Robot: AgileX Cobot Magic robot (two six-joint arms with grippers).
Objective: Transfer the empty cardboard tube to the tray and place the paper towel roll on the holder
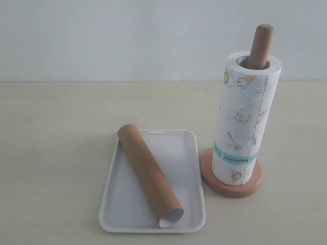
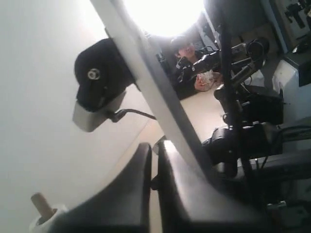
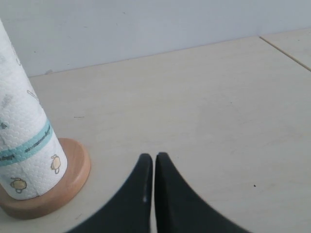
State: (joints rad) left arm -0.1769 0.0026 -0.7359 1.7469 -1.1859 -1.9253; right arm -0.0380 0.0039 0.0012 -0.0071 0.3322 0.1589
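Nearest, the tray (image 1: 116,196) held the cardboard tube (image 1: 149,173), lying slantwise from 11 o'clock to 5 o'clock, its open end by the near rim. At 3 o'clock of the tray, just beside it, the holder (image 1: 232,190) stood with the paper towel roll (image 1: 244,127) threaded on its pole. Both steps looked done. The tube seemed light, thin-walled and crushable, best pinched gently at mid-length; the roll seemed soft, best taken around its middle. The right gripper (image 3: 154,167) and left gripper (image 2: 155,162) were each clenched on nothing.
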